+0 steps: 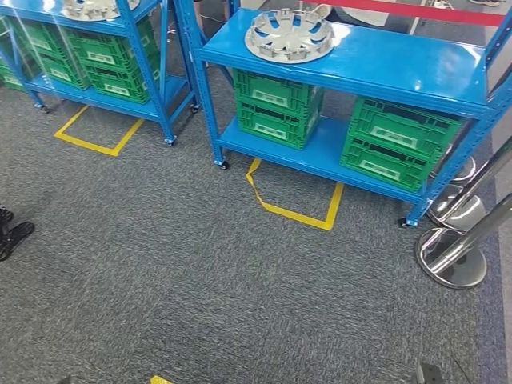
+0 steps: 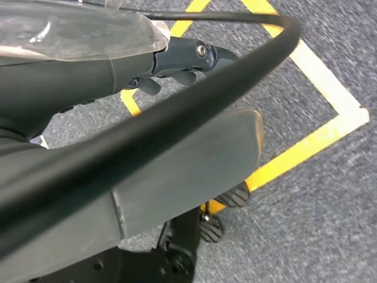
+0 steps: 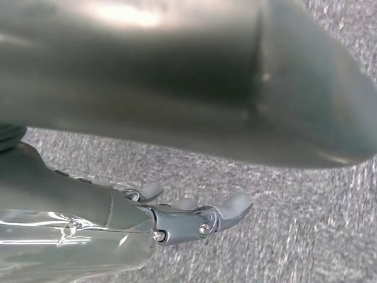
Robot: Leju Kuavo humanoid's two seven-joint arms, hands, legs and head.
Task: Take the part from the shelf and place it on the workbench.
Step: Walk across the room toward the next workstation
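Head view shows the part (image 1: 289,34) on the blue shelf (image 1: 386,68) — well apart from both hands' empty, straight fingers (image 3: 231,207).

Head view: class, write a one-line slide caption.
Silver wheel cover lies on the blue shelf top, green crates below, yellow tape on grey carpet.

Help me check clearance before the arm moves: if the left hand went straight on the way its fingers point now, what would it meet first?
Probably the grey carpet near the yellow floor tape; the left hand holds nothing, though depth is unclear.
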